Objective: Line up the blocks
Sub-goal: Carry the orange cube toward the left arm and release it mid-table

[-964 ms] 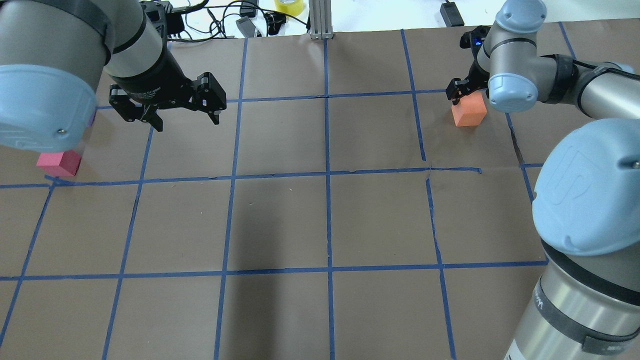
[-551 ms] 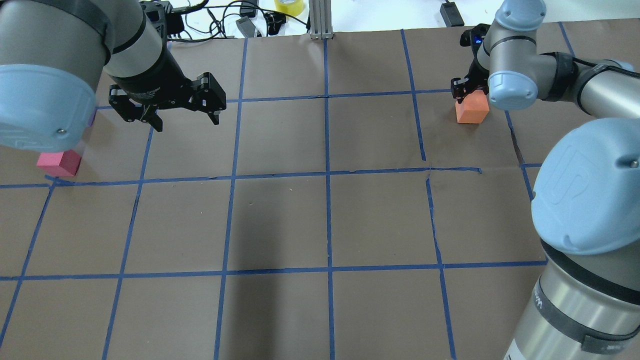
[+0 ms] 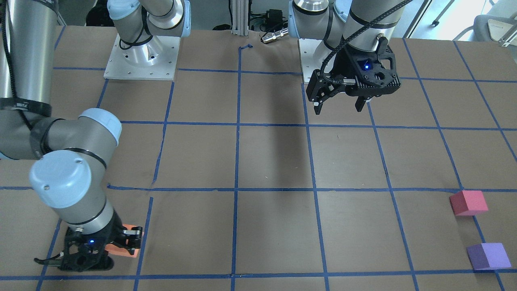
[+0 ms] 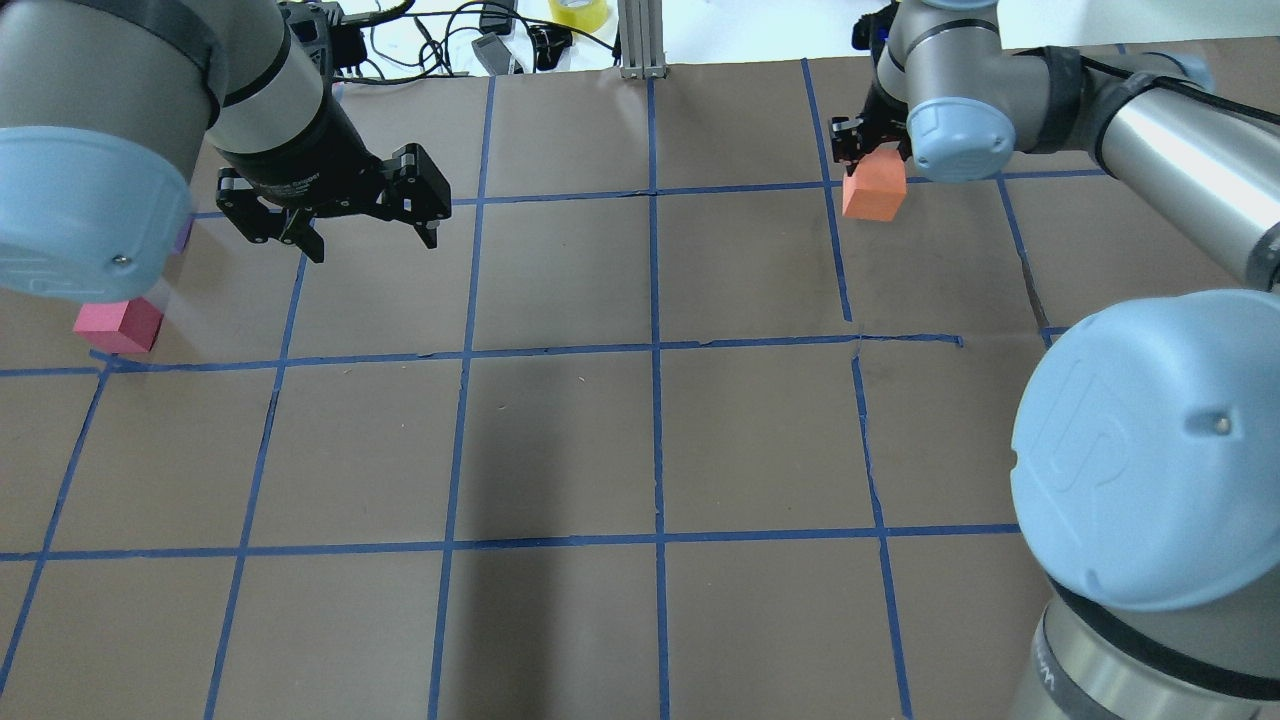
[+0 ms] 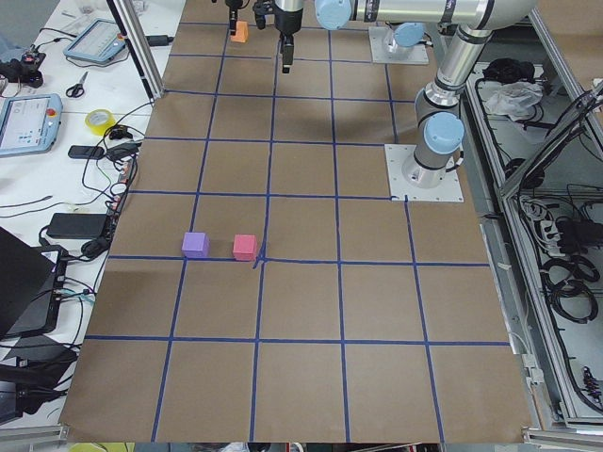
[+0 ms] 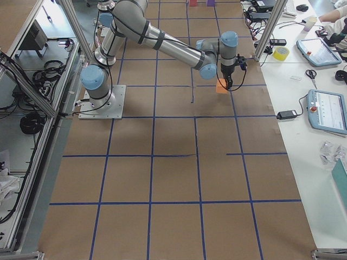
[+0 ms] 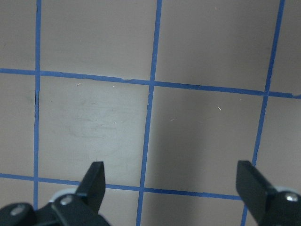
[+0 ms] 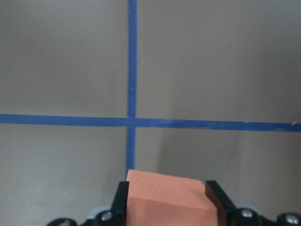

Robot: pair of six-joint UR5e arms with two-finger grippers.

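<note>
My right gripper (image 4: 868, 152) is shut on the orange block (image 4: 874, 190) and holds it above the table at the far right, over a blue tape crossing. The right wrist view shows the block (image 8: 167, 197) between the two fingers. The pinkish-red block (image 4: 118, 325) lies on the table at the left edge. The purple block (image 3: 488, 256) lies just beyond it, apart from it; in the overhead view my left arm hides nearly all of it. My left gripper (image 4: 373, 247) is open and empty, hovering to the right of those two blocks.
Blue tape lines divide the brown table (image 4: 560, 440) into squares. Cables, a yellow tape roll (image 4: 578, 12) and an aluminium post (image 4: 640, 40) stand at the far edge. The arm base plates (image 3: 139, 60) are on the robot's side.
My right gripper has lifted the orange block and carried it to the left and farther away. The left arm has not moved.
</note>
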